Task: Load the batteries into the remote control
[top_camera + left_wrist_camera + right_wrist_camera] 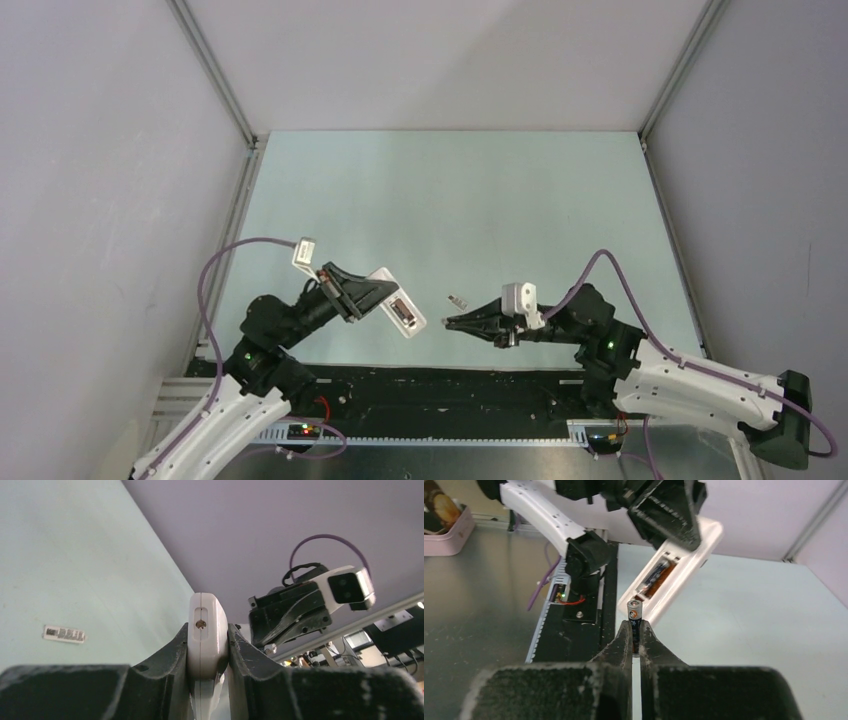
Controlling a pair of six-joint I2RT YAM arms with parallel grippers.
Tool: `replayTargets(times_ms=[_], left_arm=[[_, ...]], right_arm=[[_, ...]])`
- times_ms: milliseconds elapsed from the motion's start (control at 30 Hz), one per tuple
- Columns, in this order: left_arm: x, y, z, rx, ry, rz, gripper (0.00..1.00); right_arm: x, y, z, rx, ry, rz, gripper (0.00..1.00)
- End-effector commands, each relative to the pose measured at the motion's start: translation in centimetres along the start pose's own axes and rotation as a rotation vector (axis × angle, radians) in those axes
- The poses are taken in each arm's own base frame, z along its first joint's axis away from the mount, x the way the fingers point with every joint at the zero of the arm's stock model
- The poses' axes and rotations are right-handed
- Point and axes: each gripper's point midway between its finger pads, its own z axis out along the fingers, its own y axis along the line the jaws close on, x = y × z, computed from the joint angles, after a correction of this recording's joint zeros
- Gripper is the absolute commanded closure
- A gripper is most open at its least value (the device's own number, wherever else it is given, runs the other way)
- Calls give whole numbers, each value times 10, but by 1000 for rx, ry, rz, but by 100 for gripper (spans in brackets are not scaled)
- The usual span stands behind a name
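Left gripper (208, 630) clamps remote (400, 317). Right gripper (635, 632) pinches battery (634, 611) upright. Other battery (655, 575) seemingly seated in recess just ahead. Next: advance, tilt battery into free slot.

We can read no text anywhere. A small pale strip (64, 633) lying on the table (75, 555) right of the remote control (206, 630) bears dark print, too blurred for us to make out.

Remote (207, 645): lower part hidden betw. left gripper (208, 630) fingers, cut off at frame bottom. Battery (634, 612): lower half hidden in right gripper (634, 629). Small flat piece (64, 633): markings too small to read.
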Motion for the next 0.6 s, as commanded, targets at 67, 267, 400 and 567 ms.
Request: replayTargets(times_ms=[67, 267, 400, 567], left_arm=[[-23, -60, -19, 187, -59, 161, 100], [-27, -74, -30, 240, -89, 216, 100], [-26, -78, -32, 258, -81, 235, 100], [-24, -81, -33, 269, -67, 245, 100]], right_arm=[[-20, 24, 1, -85, -102, -102, 100], [-31, 35, -2, -101, -140, -137, 100], [-35, 34, -5, -86, -148, -148, 100], [-36, 35, -9, -79, -145, -147, 100]])
